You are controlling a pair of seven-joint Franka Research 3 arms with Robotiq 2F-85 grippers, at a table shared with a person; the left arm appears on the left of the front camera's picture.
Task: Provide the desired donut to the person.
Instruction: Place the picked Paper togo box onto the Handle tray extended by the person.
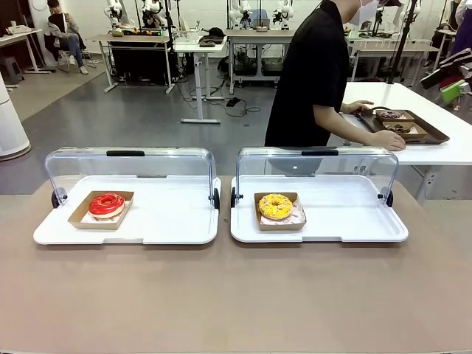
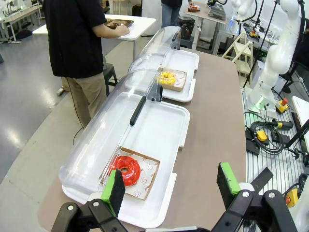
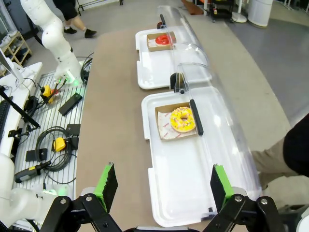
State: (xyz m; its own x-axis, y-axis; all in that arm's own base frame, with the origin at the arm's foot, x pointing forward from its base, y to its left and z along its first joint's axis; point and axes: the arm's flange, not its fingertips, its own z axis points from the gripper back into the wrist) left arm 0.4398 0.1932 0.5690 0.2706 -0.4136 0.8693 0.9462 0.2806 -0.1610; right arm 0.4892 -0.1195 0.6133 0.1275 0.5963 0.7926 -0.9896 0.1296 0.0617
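A red-glazed donut lies in a cardboard tray on the left white tray, whose clear lid is rolled back. A yellow-glazed donut lies in a cardboard tray on the right white tray, its lid open too. The person stands beyond the right tray, turned to a side table with both hands at a brown tray of dark donuts. My left gripper hangs open above the table near the red donut. My right gripper is open, high up, well to the right of the yellow donut.
Clear domed lids stand at the far edge of each tray. The brown table has bare room in front of the trays. Cables and control boxes lie on the rack beside the table. A white arm base stands near the table's end.
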